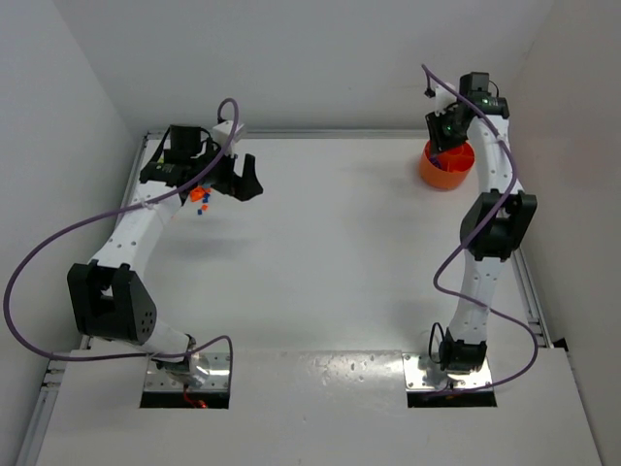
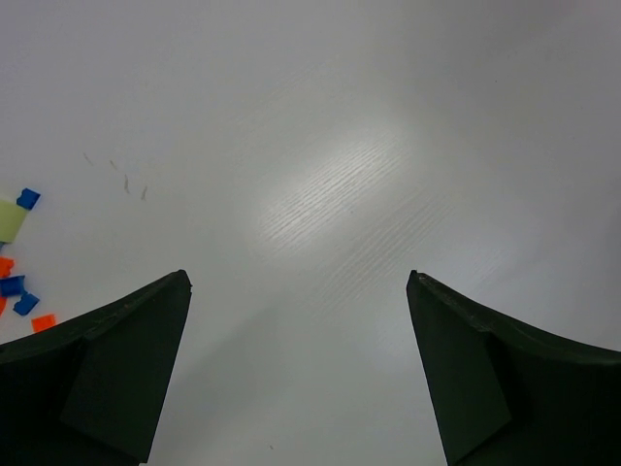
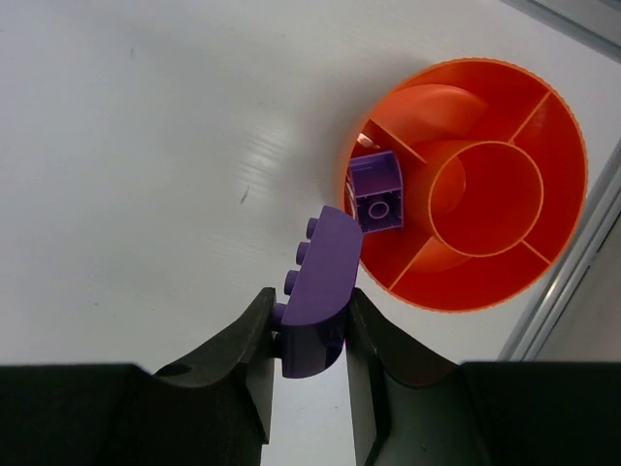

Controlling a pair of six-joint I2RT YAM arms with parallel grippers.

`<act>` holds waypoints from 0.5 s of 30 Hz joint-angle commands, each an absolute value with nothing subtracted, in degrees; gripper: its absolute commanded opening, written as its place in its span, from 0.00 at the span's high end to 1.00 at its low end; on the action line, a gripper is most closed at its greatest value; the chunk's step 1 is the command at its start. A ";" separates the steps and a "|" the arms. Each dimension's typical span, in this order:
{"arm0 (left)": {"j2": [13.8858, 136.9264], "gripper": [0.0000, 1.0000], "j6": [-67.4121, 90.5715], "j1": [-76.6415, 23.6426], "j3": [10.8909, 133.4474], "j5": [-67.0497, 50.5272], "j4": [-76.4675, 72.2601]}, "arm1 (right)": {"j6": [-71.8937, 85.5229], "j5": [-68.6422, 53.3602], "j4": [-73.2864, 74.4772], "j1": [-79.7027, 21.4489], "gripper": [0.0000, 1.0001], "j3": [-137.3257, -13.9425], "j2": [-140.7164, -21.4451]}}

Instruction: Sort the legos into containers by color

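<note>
A purple curved brick [image 3: 320, 291], 4 studs showing along its left side, is pinched between the 2 fingers of the right tool [image 3: 309, 303], which is closed onto its lower end. The brick's upper tip reaches the near-left rim of the orange bowl [image 3: 485, 204]. This round bowl has a circular middle cell and outer cells split by thin walls. The outer cell nearest the held brick holds 1 purple square brick [image 3: 376, 191], while the middle cell and the other visible cells show bare orange. In the top view the bowl [image 1: 446, 167] sits on the white counter [image 3: 146, 146] in the far right corner, with the right tool [image 1: 444, 136] above it and covering part of its far rim. A metal rail [image 3: 568, 291] runs along the counter's edge just beside the bowl on the right. Well apart, at the far left, the loose legos [image 1: 201, 197] lie in a small cluster of orange and blue, partly under the left arm. The left wrist view shows a blue brick [image 2: 28, 198], a yellow-green brick [image 2: 10, 220] and an orange brick [image 2: 43, 322] among them at its left edge. The left tool [image 2: 297, 282] hangs spread wide and empty over bare counter just beside that cluster. A purple cable [image 1: 58, 243] loops out from the left arm.
</note>
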State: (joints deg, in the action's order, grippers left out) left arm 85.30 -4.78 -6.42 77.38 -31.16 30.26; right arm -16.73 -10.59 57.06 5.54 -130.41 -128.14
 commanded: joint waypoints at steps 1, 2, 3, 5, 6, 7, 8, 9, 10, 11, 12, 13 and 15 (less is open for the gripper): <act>84.46 0.00 -3.52 -6.59 76.56 -29.98 28.65 | -16.08 -7.73 54.67 5.89 0.95 -131.57 -129.02; 83.94 0.00 -3.52 -6.59 76.55 -29.97 28.13 | -16.08 -6.60 54.06 5.89 0.95 -131.57 -129.55; 83.94 0.00 -3.52 -6.59 76.55 -29.97 28.13 | -16.61 -6.59 54.05 5.89 0.95 -132.09 -129.55; 83.94 0.00 -3.52 -6.59 76.55 -29.97 28.12 | -16.61 -6.06 53.44 6.41 0.94 -132.62 -130.07; 83.94 0.00 -3.52 -6.59 76.03 -29.97 28.12 | -16.61 -6.06 53.44 6.42 0.94 -132.63 -130.08; 83.94 0.00 -2.99 -6.59 76.03 -29.97 28.12 | -16.61 -6.06 52.83 6.42 0.94 -132.63 -130.08; 83.94 0.00 -2.99 -6.59 76.03 -29.97 27.60 | -16.61 -5.46 52.82 6.42 0.93 -133.15 -130.69; 83.94 0.00 -2.99 -6.59 76.03 -29.97 27.60 | -16.61 -5.45 52.82 6.42 0.93 -133.15 -131.22; 83.94 0.00 -2.99 -6.59 76.03 -29.97 27.60 | -16.61 -4.93 52.30 6.42 0.93 -133.68 -131.22; 83.94 0.00 -2.99 -6.59 75.50 -29.45 27.60 | -16.61 -4.92 52.29 6.42 0.93 -133.68 -131.22; 83.94 0.00 -2.99 -6.59 75.50 -29.44 27.60 | -16.61 -4.92 52.29 6.42 0.93 -133.68 -131.74; 83.94 0.00 -2.99 -6.59 75.50 -29.44 27.60 | -16.61 -4.40 52.29 6.42 0.91 -133.68 -131.75; 83.94 0.00 -2.99 -6.59 75.50 -29.44 27.60 | -16.61 -3.87 52.29 6.42 0.91 -134.21 -132.28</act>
State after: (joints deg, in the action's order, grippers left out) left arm 85.30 -3.77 -6.42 75.53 -29.71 29.10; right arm -16.71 -5.67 54.22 5.96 -131.24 -132.64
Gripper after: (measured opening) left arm 0.995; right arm 0.304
